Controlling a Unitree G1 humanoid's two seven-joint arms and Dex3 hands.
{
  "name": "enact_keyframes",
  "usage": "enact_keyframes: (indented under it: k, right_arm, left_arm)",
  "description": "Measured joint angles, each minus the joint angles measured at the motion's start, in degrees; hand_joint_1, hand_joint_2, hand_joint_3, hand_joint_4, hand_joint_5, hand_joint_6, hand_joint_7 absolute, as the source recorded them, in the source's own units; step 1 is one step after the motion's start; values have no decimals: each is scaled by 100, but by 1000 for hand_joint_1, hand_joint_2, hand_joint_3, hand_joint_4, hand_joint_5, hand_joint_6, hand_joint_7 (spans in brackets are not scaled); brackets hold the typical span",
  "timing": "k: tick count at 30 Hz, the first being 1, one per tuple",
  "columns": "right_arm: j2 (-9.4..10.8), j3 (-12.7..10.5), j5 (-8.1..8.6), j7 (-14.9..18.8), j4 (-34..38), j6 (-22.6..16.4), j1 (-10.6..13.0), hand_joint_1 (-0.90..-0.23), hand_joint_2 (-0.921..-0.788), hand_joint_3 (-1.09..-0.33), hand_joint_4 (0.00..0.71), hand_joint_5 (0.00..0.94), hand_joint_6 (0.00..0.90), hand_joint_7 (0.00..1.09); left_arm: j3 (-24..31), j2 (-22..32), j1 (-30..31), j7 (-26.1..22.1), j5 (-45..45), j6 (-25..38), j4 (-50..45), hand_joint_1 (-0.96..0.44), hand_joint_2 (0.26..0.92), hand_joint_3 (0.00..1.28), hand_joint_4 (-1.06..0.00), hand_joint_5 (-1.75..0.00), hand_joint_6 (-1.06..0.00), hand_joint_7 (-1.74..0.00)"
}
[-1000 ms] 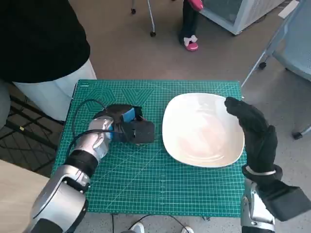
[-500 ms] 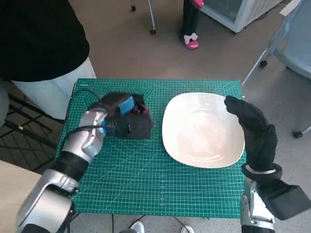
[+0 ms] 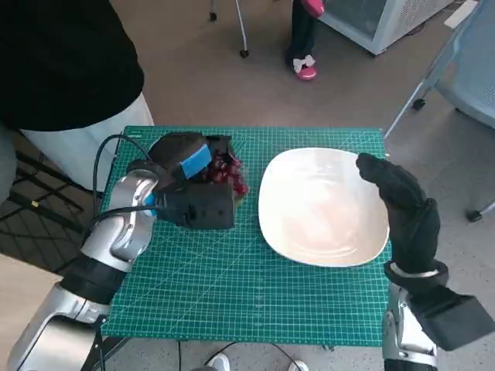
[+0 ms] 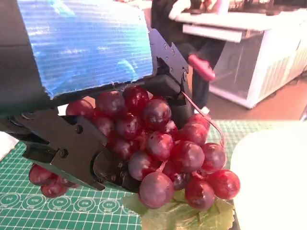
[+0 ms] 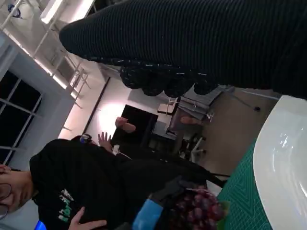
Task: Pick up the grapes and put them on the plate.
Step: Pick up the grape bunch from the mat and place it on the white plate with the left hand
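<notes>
Left robot hand [image 3: 189, 182] grips red grape bunch [image 4: 163, 153], bunch clear of surface [image 3: 232, 301]. Carry toward white plate [image 3: 321, 209] beside hand; keep grip firm, loose grapes dangle. Right robot hand [image 3: 402, 209] spread, empty, at plate's far rim.

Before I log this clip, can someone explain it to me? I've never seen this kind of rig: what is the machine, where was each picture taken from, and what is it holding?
This is a humanoid robot at a small table covered by a green cutting mat. The wide picture comes from a camera on its head, looking down; the other two come from cameras behind each wrist. Its left hand, black with blue tape on its back, grips a bunch of red grapes; the left wrist view shows them up close, clamped among the black fingers. The job is to put them on the white plate, which has nothing on it yet. The right hand, in a black knitted glove, holds nothing at the plate's far edge. A person in black stands beside the table.
</notes>
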Motion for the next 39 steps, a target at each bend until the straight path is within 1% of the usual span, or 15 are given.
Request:
enact_keyframes:
  k: [5, 12, 18, 23, 27, 31, 34, 39]
  right_arm:
    - [0, -2, 0, 0, 2, -2, 0, -619, -921, -865, 388, 3, 112, 350]
    - [-1, -4, 1, 0, 0, -5, 2, -620, -921, -864, 389, 3, 113, 350]
    - [-4, -16, 6, 1, 0, -7, 10, -621, -921, -863, 390, 3, 113, 350]
    - [-12, -45, 22, 4, 7, -10, 12, -621, -921, -862, 390, 3, 114, 350]
    - [-23, -68, 65, 18, -5, -10, 32, -617, -921, -861, 391, 3, 115, 348]
    - [-55, -103, 126, 32, -45, -10, 77, -616, -921, -859, 392, 3, 118, 346]
    - [-110, -145, 155, 44, -95, -10, 125, -616, -921, -856, 394, 4, 121, 343]
    - [-183, -245, 223, 50, -205, -9, 246, -620, -921, -847, 397, 4, 130, 333]
  left_arm:
    - [85, 3, 27, -125, -11, 94, -262, 2, 921, 84, -647, -1184, -629, -1178]
    - [141, -25, 25, -190, -16, 121, -369, 2, 921, 74, -668, -1156, -631, -1181]
    - [119, -167, 22, -383, 13, 292, -559, 2, 920, 70, -692, -1220, -627, -1096]
    - [5, -400, -62, -609, 59, 466, -916, 1, 920, 73, -678, -1294, -651, -1014]
    - [-139, -655, -277, -693, 75, 441, -1051, 2, 920, 75, -655, -1348, -679, -957]
    - [-297, -888, -609, -693, 80, 231, -944, 4, 920, 87, -613, -1413, -702, -910]
    - [-412, -1079, -945, -660, 85, 21, -639, 5, 920, 100, -583, -1453, -705, -899]
    - [-553, -1427, -1463, -560, 108, -188, 41, 5, 920, 113, -574, -1465, -689, -916]
